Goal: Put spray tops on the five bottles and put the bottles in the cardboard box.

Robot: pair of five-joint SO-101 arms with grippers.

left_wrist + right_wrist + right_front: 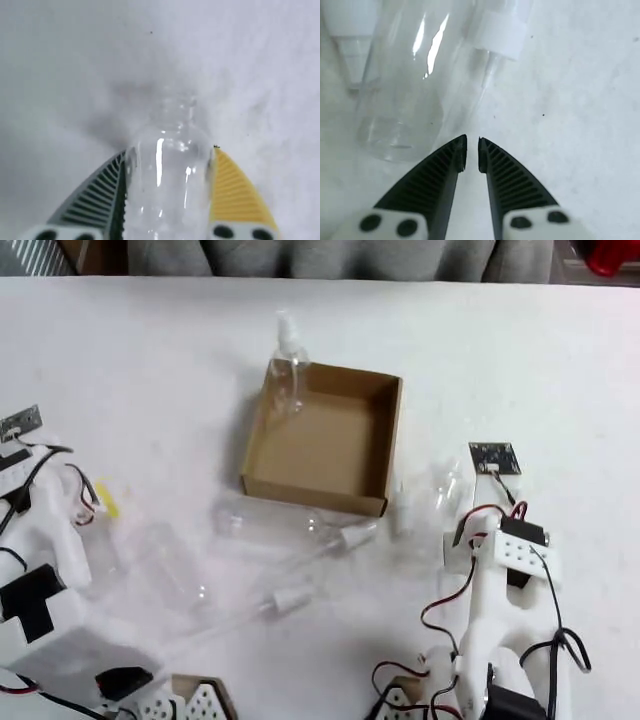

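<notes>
My left tool (170, 152) is clamped on an uncapped clear bottle (167, 192) over the counter (60, 60). In the middle, the cardboard box (385, 440) has a spray-topped bottle (287, 365) at its far left corner. My right tool (472, 150) is almost together, holding nothing, near a second clear bottle (400, 90).

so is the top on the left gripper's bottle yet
Off: the bottle held in the left gripper ends in a bare, open neck.
</notes>
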